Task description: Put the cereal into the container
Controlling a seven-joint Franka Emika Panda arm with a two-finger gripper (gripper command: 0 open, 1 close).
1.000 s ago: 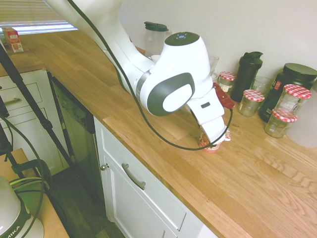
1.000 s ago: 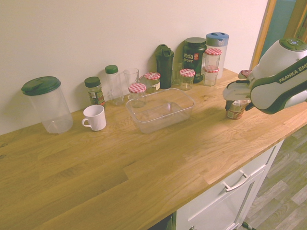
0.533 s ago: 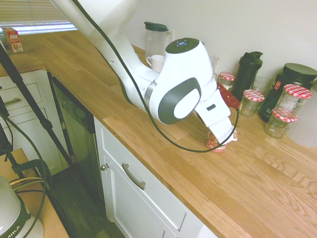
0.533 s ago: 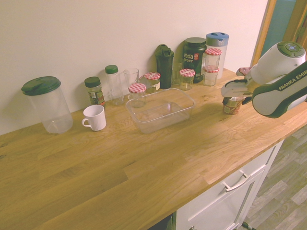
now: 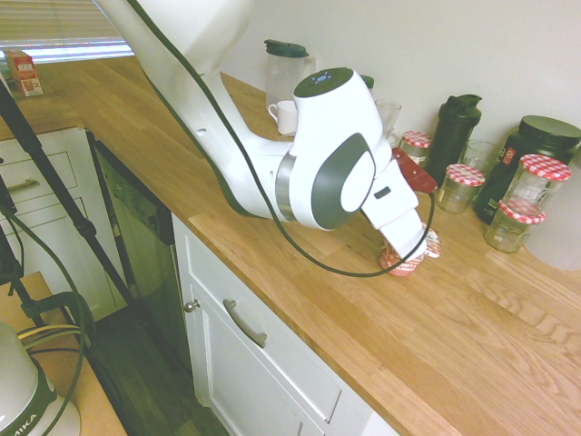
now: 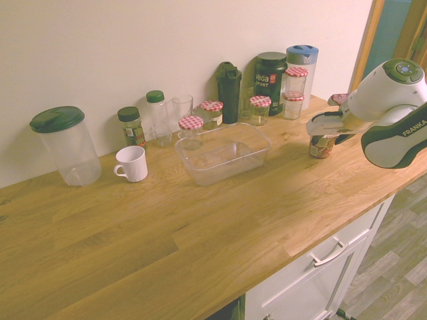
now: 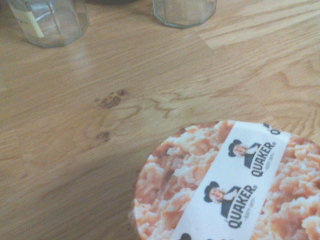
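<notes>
The cereal is a small cup with red and orange print, standing on the wooden counter well back from its front edge. Its lid with a white Quaker strip fills the lower right of the wrist view. My gripper is lowered right over the cup and covers its top. The container, a clear shallow tub, sits empty further along the counter, about two cup widths from the cereal. The arm hides it in the first exterior view.
Glass jars with red-checkered lids and dark bottles line the wall just behind the cup. A white mug and a tall clear canister with a green lid stand beyond the tub. The counter's front edge runs some way off.
The gripper is still low over the cereal cup. Cup and gripper together have shifted slightly along the counter, away from its front edge. The wrist has swung round.
</notes>
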